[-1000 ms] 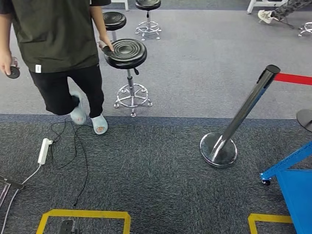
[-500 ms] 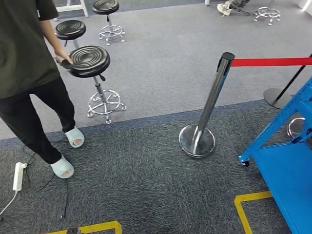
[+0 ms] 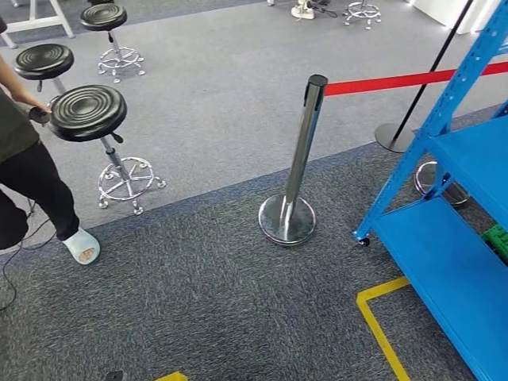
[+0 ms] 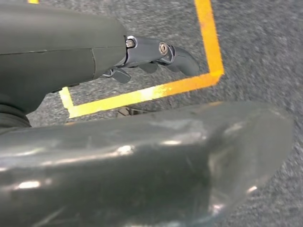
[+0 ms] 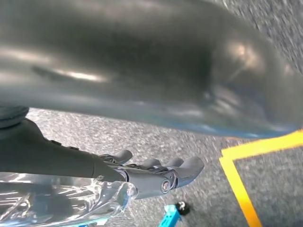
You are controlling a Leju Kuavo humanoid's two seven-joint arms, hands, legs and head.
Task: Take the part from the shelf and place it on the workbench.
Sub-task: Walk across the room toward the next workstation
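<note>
Beside the blue shelf [image 3: 461, 262], my left hand [image 4: 157, 54] and right hand [image 5: 157, 175] hang slack-fingered, holding nothing. Turning carelessly, I could clip the stanchion [image 3: 296, 167].

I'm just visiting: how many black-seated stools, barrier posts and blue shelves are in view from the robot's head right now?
Black round-seated stools: 3
Barrier posts, two shiny chrome, one slim black: 3
Blue metal shelf: 1
Total: 7
</note>
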